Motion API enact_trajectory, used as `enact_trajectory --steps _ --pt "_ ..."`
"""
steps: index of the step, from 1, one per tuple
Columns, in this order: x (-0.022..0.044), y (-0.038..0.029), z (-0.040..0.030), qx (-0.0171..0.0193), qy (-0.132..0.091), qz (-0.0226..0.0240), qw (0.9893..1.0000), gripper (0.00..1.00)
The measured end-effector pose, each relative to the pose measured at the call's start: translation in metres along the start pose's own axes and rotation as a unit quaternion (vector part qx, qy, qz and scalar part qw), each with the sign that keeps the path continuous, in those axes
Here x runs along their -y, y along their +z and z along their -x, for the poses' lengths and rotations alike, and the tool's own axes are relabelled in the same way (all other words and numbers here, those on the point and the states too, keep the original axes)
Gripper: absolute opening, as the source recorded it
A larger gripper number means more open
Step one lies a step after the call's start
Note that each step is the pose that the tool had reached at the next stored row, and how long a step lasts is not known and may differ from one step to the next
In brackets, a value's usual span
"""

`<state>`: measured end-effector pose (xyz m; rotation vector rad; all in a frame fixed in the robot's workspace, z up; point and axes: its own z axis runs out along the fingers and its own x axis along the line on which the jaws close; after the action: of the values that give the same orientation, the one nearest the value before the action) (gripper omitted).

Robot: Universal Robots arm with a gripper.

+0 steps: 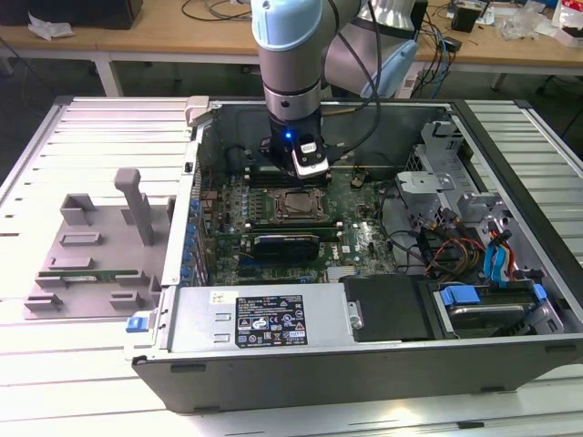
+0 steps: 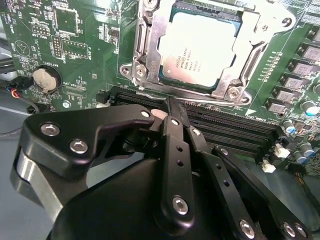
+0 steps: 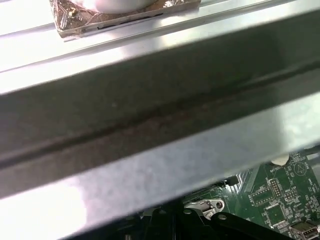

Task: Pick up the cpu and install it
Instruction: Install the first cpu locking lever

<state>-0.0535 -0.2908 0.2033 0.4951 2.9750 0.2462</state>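
The cpu [image 2: 200,47], a square chip with a shiny silver top, lies flat in the motherboard socket, with the metal socket frame [image 2: 145,55] around it. In the exterior view the cpu [image 1: 298,206] sits mid-board inside the open computer case. My gripper [image 2: 171,106] is shut with nothing between its black fingers. Its tips hang just beside the socket, over the black memory slots [image 2: 235,132]. In the exterior view the gripper [image 1: 293,175] stands straight down from the arm, just behind the socket.
A round coin battery [image 2: 44,79] sits on the green board. The case's metal wall [image 3: 150,115] is close to the first wrist camera. A grey fixture [image 1: 91,246] lies on the table at the exterior view's left. Power supply [image 1: 264,319] and drive bay [image 1: 483,305] line the case's front.
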Motion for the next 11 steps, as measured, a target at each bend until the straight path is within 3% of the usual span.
enact_trajectory --steps 11 --pt "0.0 -0.0005 0.0 0.0006 0.0 0.0015 1.0 0.11"
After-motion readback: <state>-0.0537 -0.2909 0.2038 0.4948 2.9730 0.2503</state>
